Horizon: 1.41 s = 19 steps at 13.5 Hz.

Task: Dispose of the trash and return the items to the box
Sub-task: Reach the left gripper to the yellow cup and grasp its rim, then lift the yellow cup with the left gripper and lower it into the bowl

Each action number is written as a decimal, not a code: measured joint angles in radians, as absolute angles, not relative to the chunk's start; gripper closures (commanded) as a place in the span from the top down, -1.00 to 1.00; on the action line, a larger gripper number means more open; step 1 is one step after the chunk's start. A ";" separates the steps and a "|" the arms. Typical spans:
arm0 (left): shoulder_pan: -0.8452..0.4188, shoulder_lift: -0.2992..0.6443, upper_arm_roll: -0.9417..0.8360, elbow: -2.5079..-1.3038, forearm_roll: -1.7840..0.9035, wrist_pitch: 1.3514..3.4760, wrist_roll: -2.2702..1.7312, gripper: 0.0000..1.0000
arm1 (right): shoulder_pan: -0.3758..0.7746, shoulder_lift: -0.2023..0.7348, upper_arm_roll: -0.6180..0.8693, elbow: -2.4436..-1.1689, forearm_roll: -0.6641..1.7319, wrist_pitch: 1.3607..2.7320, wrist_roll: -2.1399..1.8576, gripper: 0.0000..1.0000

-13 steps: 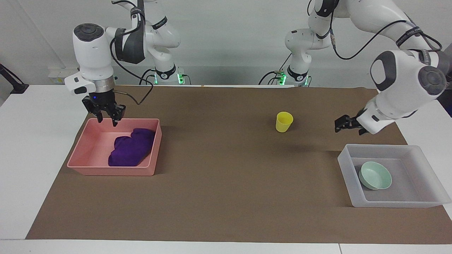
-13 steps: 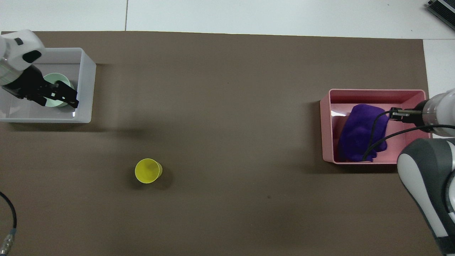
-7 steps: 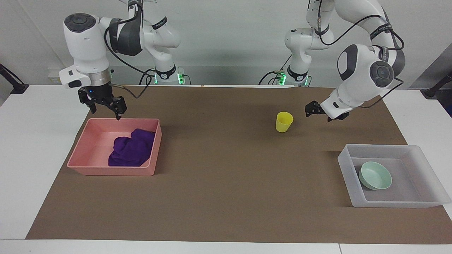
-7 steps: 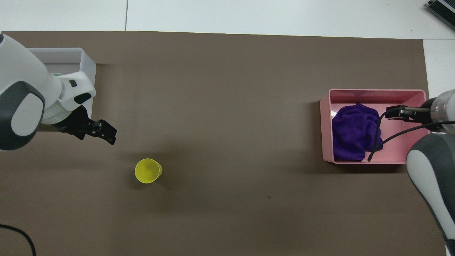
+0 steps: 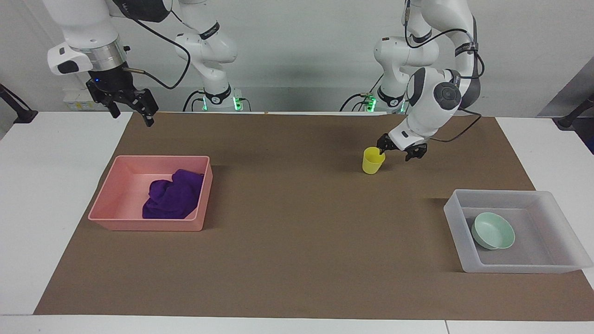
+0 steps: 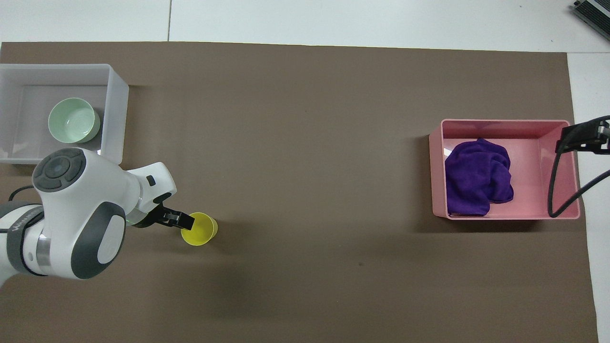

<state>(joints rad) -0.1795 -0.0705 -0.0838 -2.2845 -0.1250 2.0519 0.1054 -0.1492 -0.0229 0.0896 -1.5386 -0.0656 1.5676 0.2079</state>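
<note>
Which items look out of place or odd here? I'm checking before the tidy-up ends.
Only the small yellow plastic cup stands upright on the brown mat, outside the translucent whitish plastic tray; the open left pincer is at its rim. Nothing is spilled or damaged.

No legible text on any of the tabletop items. The only lettering in view is printed on dark bands around the robot arms' (image 5: 431,93) links: one band shows at the bottom corner of the overhead view on the left arm (image 6: 19,224), others on the upper links in the facing view, and none of it can be made out as words. No labels, numbers or signs readable on the brown mat (image 5: 297,232), the pink tray (image 5: 139,222) or the translucent box (image 5: 510,266).
</note>
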 measured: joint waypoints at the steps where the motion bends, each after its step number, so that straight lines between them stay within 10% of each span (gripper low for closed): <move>1: -0.188 -0.070 -0.084 -2.305 -0.125 2.086 0.104 1.00 | -0.148 -0.011 0.091 -1.526 -0.066 1.567 0.208 1.00; 3: -0.198 -0.068 -0.084 -2.334 -0.126 2.138 0.093 0.85 | -0.146 0.002 0.094 -1.520 -0.066 1.567 0.208 1.00; 6: -0.202 -0.067 -0.084 -2.353 -0.126 2.147 0.085 -0.99 | -0.146 0.007 0.096 -1.520 -0.062 1.567 0.208 1.00; 19: -0.212 -0.061 -0.057 -2.167 -0.137 1.967 0.074 -1.00 | -0.057 0.006 0.004 -1.518 -0.061 1.507 0.207 1.00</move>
